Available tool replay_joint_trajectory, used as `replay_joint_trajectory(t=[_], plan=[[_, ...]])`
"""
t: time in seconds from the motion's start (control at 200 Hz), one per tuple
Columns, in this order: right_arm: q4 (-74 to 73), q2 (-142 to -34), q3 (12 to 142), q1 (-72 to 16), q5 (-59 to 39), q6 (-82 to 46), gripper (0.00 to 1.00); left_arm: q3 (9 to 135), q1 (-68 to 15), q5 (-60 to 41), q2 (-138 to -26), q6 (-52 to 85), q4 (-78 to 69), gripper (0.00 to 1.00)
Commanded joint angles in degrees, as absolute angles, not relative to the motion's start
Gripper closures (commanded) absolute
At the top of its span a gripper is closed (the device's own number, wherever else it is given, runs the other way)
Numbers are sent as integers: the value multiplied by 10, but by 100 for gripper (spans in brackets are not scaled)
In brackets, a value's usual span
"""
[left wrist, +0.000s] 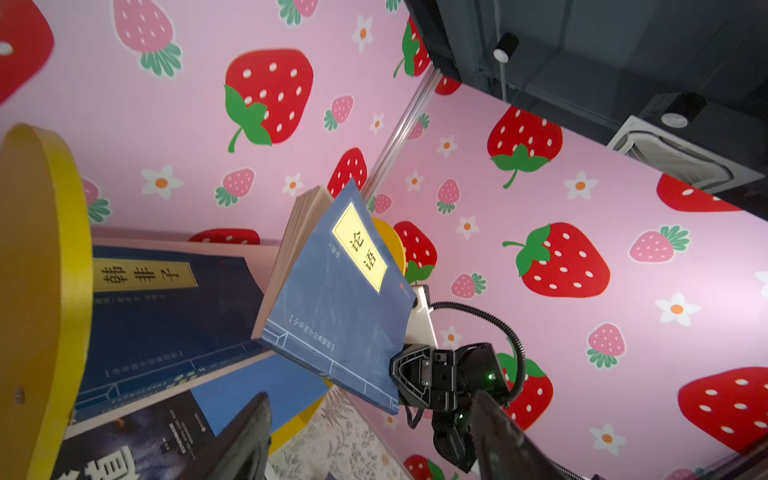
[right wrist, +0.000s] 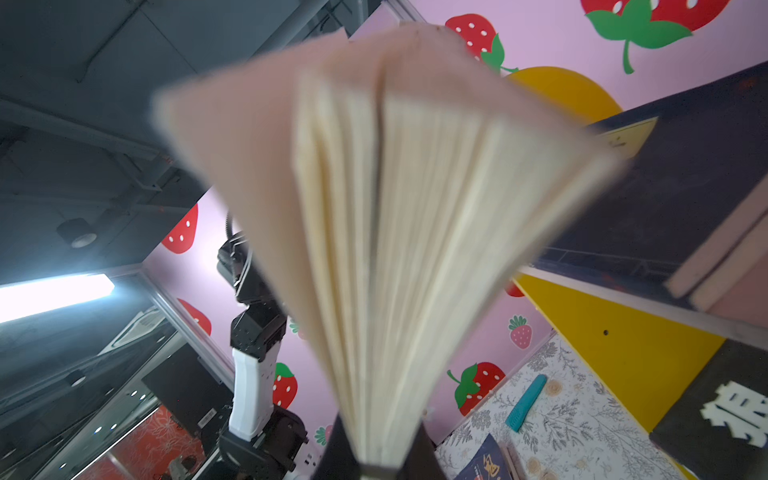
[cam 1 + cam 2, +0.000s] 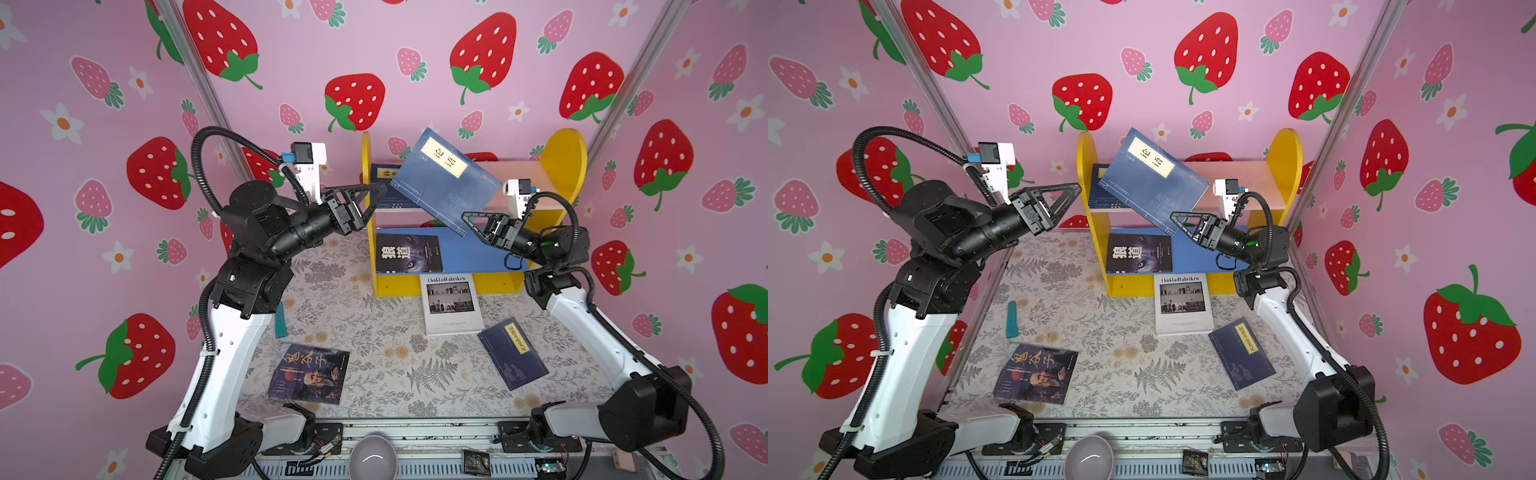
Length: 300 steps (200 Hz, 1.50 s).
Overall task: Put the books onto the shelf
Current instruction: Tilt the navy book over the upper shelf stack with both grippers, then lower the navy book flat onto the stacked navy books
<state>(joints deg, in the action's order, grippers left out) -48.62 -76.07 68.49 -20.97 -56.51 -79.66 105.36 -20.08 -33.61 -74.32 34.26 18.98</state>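
A thin navy book [image 3: 446, 183] [image 3: 1154, 183] with a yellow label hangs tilted in front of the shelf's pink upper board [image 3: 519, 174]. My right gripper [image 3: 467, 220] [image 2: 380, 461] is shut on its lower corner, and its pages fan out in the right wrist view. My left gripper [image 3: 374, 195] [image 1: 370, 399] stands open just left of the book, holding nothing. Another navy book [image 3: 380, 176] [image 1: 166, 303] lies on the upper board. The wolf-eye book [image 3: 409, 253] lies on the blue lower board. On the table lie the white Chokladfabriken [image 3: 451, 303], a navy book [image 3: 513, 353] and the old-man portrait book [image 3: 309, 374].
The shelf's yellow side panels [image 3: 565, 158] [image 3: 1283, 153] stand at the back against the strawberry wall. A teal stick [image 3: 281, 320] lies at the table's left. A grey bowl [image 3: 372, 457] and a black packet [image 3: 476, 461] sit on the front rail.
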Motion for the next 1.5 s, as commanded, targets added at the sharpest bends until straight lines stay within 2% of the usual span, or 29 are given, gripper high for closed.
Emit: replay_joint_trajectory(t=[0.0, 0.41, 0.52, 0.78, 0.945, 0.98, 1.0, 1.055, 1.1, 1.2, 1.316, 1.371, 1.411, 1.496], plan=[[-497, -719, 715, -208, -600, -806, 96, 1056, -197, -395, -761, 348, 215, 24], [-469, -714, 721, -211, -606, -810, 96, 1039, -203, -474, -776, 418, 77, 18], [-475, -723, 728, -214, -604, -814, 96, 1042, -212, -470, -780, 419, 75, 21], [-495, -759, 752, -223, -606, -843, 96, 1064, -215, -464, -800, 431, 58, 58], [-496, -789, 775, -223, -606, -857, 95, 1082, -218, -440, -807, 434, 45, 89], [-495, -796, 782, -223, -603, -856, 93, 1084, -219, -435, -809, 434, 40, 93], [-493, -800, 786, -223, -600, -853, 93, 1083, -219, -431, -809, 435, 37, 100], [-476, -810, 798, -223, -584, -834, 93, 1077, -223, -409, -809, 441, 23, 100], [-456, -820, 810, -220, -567, -807, 88, 1062, -227, -376, -805, 450, 7, 100], [-363, -833, 840, -211, -491, -705, 64, 1009, -241, -247, -790, 489, -35, 100], [-169, -838, 899, -220, -324, -506, 59, 1014, -252, -143, -808, 534, -41, 100], [-108, -844, 925, -228, -246, -441, 53, 1033, -257, -114, -823, 541, -30, 100], [-89, -849, 938, -231, -214, -413, 50, 1043, -260, -98, -834, 545, -26, 100], [-49, -869, 972, -234, -186, -370, 49, 1058, -260, -84, -850, 555, -19, 100]])
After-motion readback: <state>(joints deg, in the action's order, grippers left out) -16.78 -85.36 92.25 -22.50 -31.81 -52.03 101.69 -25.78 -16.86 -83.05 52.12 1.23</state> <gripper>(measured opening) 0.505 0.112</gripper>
